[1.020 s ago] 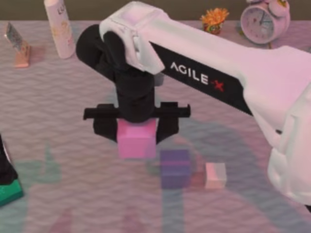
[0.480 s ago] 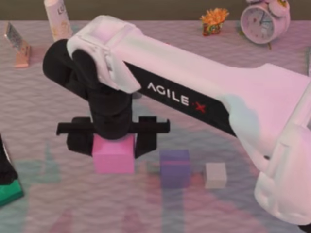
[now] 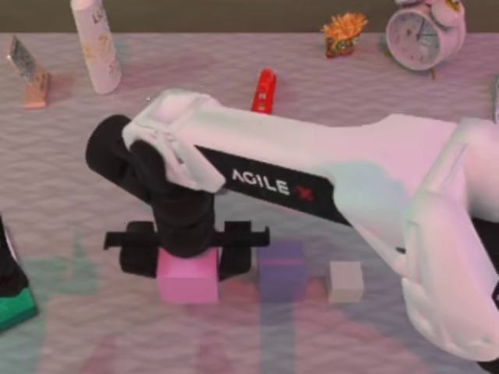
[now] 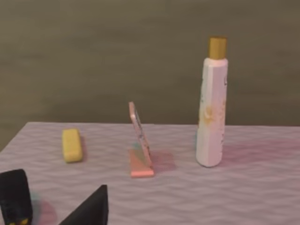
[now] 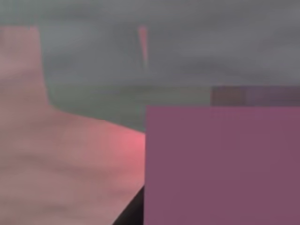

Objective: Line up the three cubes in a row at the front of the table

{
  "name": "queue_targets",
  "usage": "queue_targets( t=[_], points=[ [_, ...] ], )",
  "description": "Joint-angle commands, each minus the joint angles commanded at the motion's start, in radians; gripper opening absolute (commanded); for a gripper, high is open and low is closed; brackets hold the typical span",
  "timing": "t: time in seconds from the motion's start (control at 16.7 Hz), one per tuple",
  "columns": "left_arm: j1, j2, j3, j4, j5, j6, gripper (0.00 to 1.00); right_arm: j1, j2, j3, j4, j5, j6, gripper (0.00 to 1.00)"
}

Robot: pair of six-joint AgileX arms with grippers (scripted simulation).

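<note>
Lowered right hand [image 3: 188, 261] (gripping) bright pink cube [image 3: 188, 279], beside purple cube [image 3: 281, 270]

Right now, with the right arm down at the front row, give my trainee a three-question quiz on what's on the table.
1. True or false: the right gripper has its jaws around the bright pink cube.
2. Which cube sits in the middle of the row? A) pale pink cube B) purple cube C) bright pink cube
3. Fill in: the white bottle stands at the table's far ____ side in the top view.

Key: 1 true. 2 B. 3 left.
</note>
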State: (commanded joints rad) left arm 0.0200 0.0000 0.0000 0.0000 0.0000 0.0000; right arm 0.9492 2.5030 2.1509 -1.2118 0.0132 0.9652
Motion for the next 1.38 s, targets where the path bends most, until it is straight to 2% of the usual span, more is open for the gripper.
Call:
queue_targets(
  t=[0.3,1.08,1.38],
  points=[
    [0.0,0.0,0.0,0.0,0.0,0.0,1.0,0.001,0.002,-0.016,0.017,0.001,0.0,0.0],
    [0.0,0.0,0.0,0.0,0.0,0.0,1.0,0.001,0.002,-0.016,0.017,0.001,0.0,0.98],
    [0.0,0.0,0.0,0.0,0.0,0.0,1.0,0.001,0.002,-0.016,0.017,0.001,0.0,1.0]
  ],
)
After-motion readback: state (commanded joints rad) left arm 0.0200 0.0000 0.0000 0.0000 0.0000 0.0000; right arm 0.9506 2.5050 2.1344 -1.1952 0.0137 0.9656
